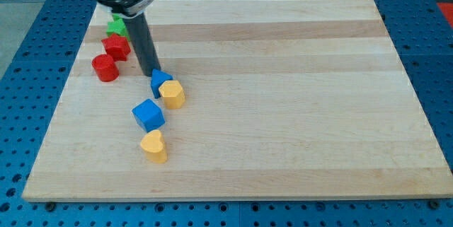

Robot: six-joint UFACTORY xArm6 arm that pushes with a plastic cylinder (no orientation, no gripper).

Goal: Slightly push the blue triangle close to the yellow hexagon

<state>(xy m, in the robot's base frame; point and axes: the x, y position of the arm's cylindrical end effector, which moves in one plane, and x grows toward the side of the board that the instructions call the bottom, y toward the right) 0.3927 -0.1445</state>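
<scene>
The blue triangle [161,80] lies left of the board's middle and touches the yellow hexagon [172,94], which sits just to its lower right. My tip [152,74] is at the blue triangle's upper left edge, touching or nearly touching it. The dark rod rises from there to the arm's head at the view's top.
A blue cube [148,114] lies below the pair, and a yellow heart [153,146] below that. Two red blocks [116,47] [105,67] and a green block [117,25] sit near the wooden board's [297,114] upper left edge.
</scene>
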